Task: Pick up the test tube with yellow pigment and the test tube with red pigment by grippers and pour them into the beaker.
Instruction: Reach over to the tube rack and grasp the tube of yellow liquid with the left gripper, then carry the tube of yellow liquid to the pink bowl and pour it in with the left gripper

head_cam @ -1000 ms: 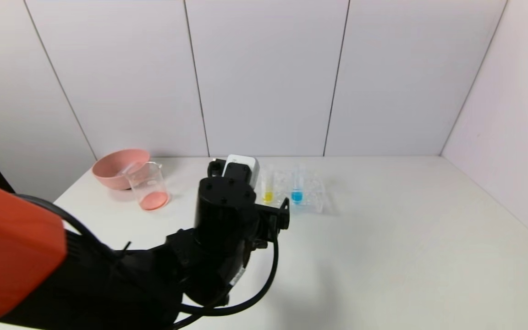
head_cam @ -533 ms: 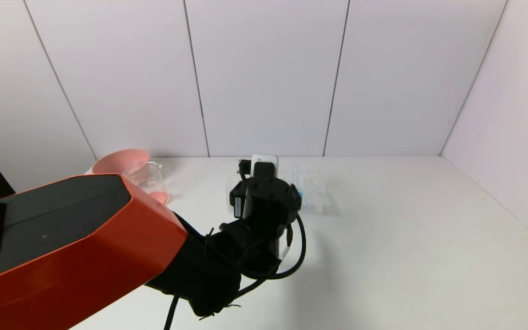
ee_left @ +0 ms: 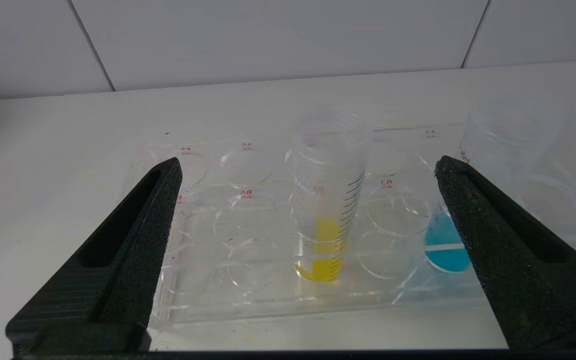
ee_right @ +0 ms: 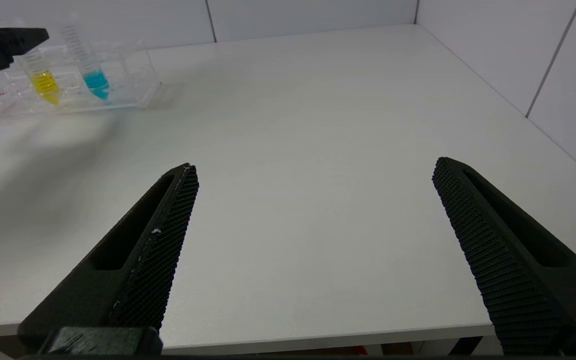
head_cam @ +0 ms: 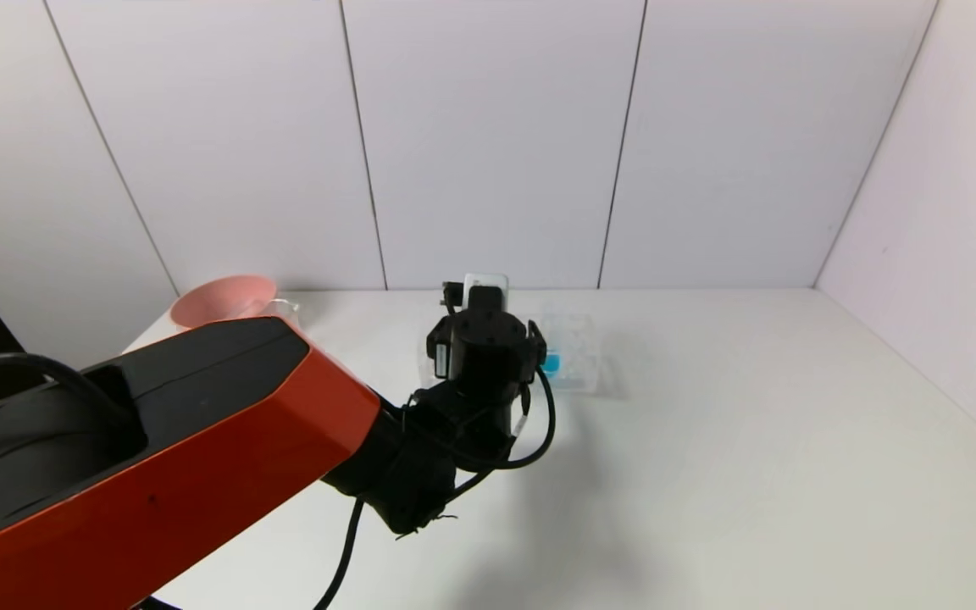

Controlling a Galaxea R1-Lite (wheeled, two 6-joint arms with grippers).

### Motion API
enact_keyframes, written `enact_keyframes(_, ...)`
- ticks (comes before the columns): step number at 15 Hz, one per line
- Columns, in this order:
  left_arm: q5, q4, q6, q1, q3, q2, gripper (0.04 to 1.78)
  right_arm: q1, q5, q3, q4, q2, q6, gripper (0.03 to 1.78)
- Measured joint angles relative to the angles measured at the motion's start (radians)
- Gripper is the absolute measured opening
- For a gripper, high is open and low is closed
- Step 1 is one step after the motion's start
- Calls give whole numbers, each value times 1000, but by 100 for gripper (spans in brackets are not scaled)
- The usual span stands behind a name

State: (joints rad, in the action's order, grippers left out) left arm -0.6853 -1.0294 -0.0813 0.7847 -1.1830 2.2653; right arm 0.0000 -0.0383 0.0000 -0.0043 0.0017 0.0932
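Bright even light, soft shadows on table (head_cam: 708,440).

In the head view the test tube with yellow pigment (ee_left: 325,200) is wholly hidden behind the left arm's wrist (head_cam: 484,356), and the rack (head_cam: 577,356) is partly covered. The beaker (head_cam: 285,303) is masked by the orange arm cover (head_cam: 200,440) except for what is probably its rim. The blue-tipped tube (ee_left: 498,165) is half concealed by a finger (ee_left: 493,235).

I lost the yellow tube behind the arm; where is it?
The test tube with yellow pigment stands upright in the clear rack, between the open left gripper's fingers, beside the blue tube.
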Motion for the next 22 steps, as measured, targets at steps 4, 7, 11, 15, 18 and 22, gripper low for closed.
enact_keyframes(4, 6, -1, 1, -17, -50, 44, 176, 0, 0, 0, 0, 0, 0, 171)
enact_keyframes(7, 10, -14, 1, -27, -63, 64, 165, 0, 0, 0, 0, 0, 0, 171)
enact_keyframes(11, 17, -16, 1, -36, -91, 86, 113, 0, 0, 0, 0, 0, 0, 171)
enact_keyframes(15, 25, -17, 0, -44, -115, 104, 48, 0, 0, 0, 0, 0, 0, 171)
enact_keyframes(18, 29, -17, 0, -46, -120, 108, 45, 0, 0, 0, 0, 0, 0, 171)
enact_keyframes(22, 29, -23, 11, -47, -121, 108, 45, 0, 0, 0, 0, 0, 0, 171)
